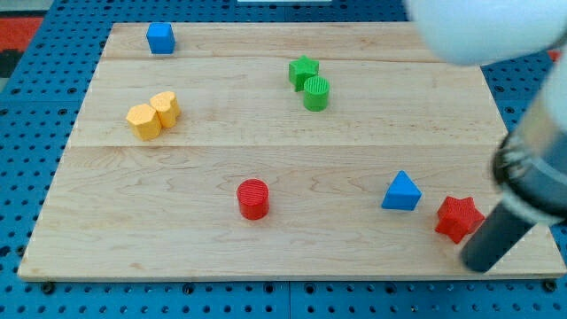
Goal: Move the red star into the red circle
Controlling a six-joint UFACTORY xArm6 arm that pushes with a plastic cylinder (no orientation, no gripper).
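My tip point(483, 263) is hard to read: the rod is blurred and its upper length vanishes into the arm's pale housing, which is cut off at the view's top right. The rod is a plain dark stick with nothing that opens or closes; its lower end sits just beside the red star point(459, 218), at the star's lower right, and I cannot tell whether they touch.

The star lies flat near the board's right edge, toward the view's bottom. It has no long axis; 1 point aims up and left toward the blue triangle point(402, 192) just beside it, and its lower-right points are partly hidden by the rod.

The red circle point(253, 198), an upright ribbed cylinder, stands well apart to the left, near the board's middle.

The board point(177, 239) is pale wood in wide planks, resting on a blue pegboard point(27, 133). Also on it: a blue cube point(160, 38) at the top left, 2 touching yellow blocks point(152, 115) at the left, and a green star point(303, 70) touching a green cylinder point(316, 93).
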